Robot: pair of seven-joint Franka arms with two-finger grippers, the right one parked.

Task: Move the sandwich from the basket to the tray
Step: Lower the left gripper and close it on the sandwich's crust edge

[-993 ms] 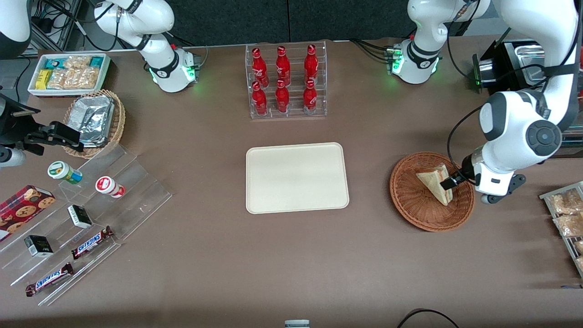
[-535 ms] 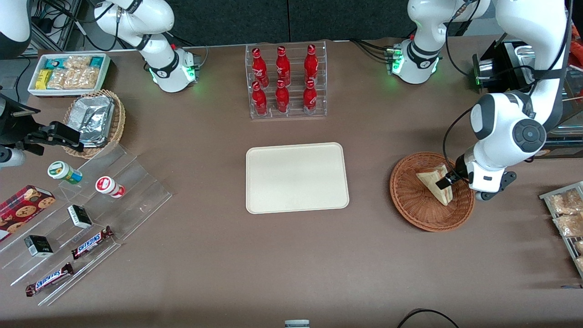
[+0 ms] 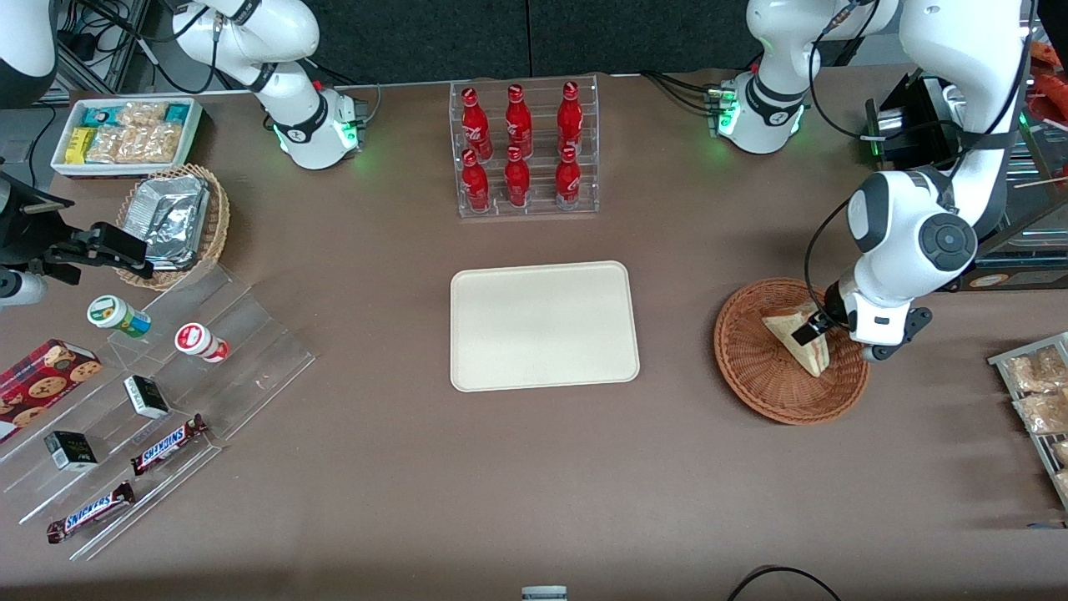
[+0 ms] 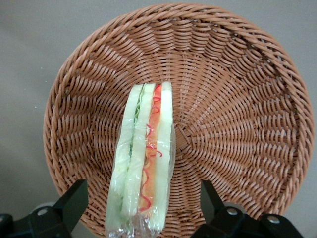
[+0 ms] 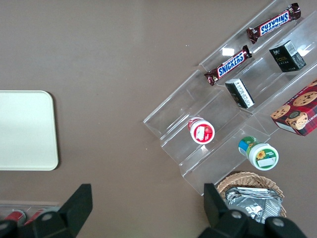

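The sandwich stands on edge in the basket, at three o'clock from the tray on the worktop, and the pincer hangs over it, fingers spread apart to straddle its thin wrapped sides

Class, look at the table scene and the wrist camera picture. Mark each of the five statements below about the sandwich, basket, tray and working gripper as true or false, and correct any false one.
1. The sandwich lies in the basket. True.
2. The tray holds a bottle. False: nothing lies on it.
3. The gripper is open, one finger on each side of the sandwich. True.
4. The sandwich is unwrapped. False: clear film covers it.
5. The red bottles stand nearer the front camera than the tray. False: they stand farther from it.
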